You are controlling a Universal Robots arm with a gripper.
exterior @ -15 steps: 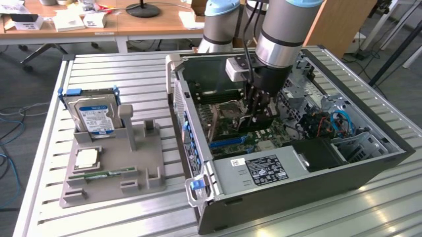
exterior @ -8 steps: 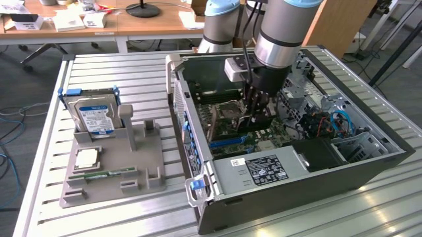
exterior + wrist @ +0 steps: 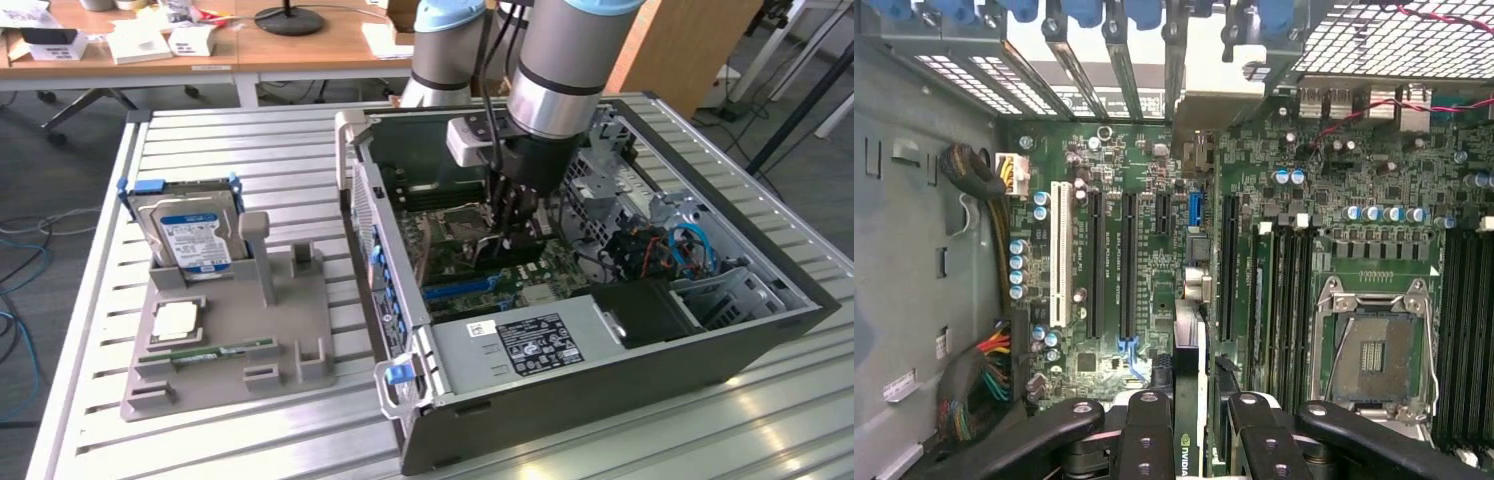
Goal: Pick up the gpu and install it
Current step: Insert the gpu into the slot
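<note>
A slatted metal bench carries an open computer case lying on its side, with a grey holder just beside it (a hard drive stands upright in it). The arm reaches down into the case over the motherboard. The jaws are clamped on the gpu, held edge-on above the expansion slots; whether it touches one I cannot tell.

Bare expansion slots lie open beneath the tool, while a cable bundle crowds one side.
</note>
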